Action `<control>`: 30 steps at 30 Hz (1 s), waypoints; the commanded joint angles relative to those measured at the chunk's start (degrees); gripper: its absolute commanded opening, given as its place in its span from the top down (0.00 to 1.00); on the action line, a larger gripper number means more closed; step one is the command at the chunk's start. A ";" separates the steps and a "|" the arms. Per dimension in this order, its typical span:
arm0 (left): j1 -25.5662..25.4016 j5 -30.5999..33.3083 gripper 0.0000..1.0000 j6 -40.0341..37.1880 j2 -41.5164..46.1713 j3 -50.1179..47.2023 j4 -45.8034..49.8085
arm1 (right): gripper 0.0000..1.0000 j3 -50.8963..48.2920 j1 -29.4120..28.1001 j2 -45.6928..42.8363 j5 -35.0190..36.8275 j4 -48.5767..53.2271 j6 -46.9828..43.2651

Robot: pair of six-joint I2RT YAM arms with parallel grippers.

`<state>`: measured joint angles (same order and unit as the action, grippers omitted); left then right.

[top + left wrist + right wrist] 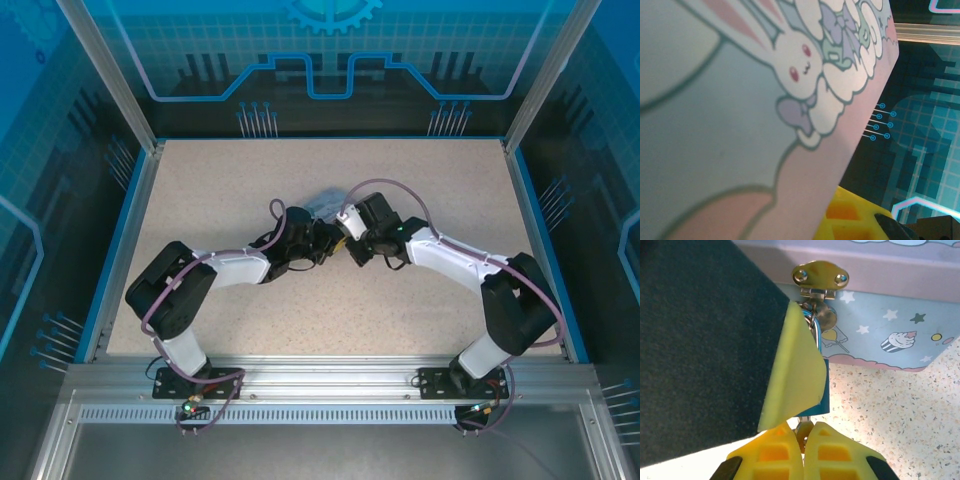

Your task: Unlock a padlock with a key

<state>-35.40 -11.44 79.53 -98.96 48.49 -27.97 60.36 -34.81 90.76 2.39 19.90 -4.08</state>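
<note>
Padlock (824, 390) hangs from the brass hasp (820, 276) on the front of the pastel box (890, 325), its blue body dangling well above the speckled table (900, 415) and half hidden behind a yellow pad (792, 375) pressed against its left side. Right below it, my right gripper (804, 452) has its yellow fingers pinched together on the key (802, 432), which meets the lock's underside. My left gripper (326, 243) sits tight against the box, and it's nearly closed.

Both arms bend inward; left claw (320, 240) beside right claw (802, 434), whose fingers pinch nearly closed.
</note>
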 commanded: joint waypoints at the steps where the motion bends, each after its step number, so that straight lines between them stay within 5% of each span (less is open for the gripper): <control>1: 0.20 -1.21 1.00 -1.03 0.04 0.97 -0.86 | 1.00 1.44 1.19 0.31 -7.44 -0.71 3.76; 9: 0.45 -1.10 1.00 -1.45 -0.08 -0.03 -1.18 | 1.00 0.67 9.18 1.53 -32.98 -5.04 14.93; 14: 0.56 -1.13 1.00 -1.42 -0.23 -0.14 -1.30 | 1.00 -0.46 11.90 2.32 -41.29 -8.35 18.81; 17: 0.53 -1.04 1.00 -1.48 -0.36 -0.15 -1.35 | 0.96 -0.19 12.13 1.77 -39.72 -6.91 18.32; 20: 0.51 -1.04 1.00 -1.52 -0.53 -0.03 -1.48 | 0.60 0.29 12.67 0.75 -36.14 -4.11 17.71; 21: 0.65 -0.97 1.00 -1.63 -0.61 0.01 -1.41 | 0.55 0.16 12.93 0.12 -34.70 -3.04 17.58; 30: 0.86 -1.05 1.00 -8.86 -0.53 -0.40 4.17 | 0.47 -7.80 18.06 -8.46 -30.35 -4.12 23.19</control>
<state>-34.98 -12.08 75.90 -99.42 48.49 -26.79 54.89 -17.41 84.25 -29.06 16.21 15.97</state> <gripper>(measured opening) 0.111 0.527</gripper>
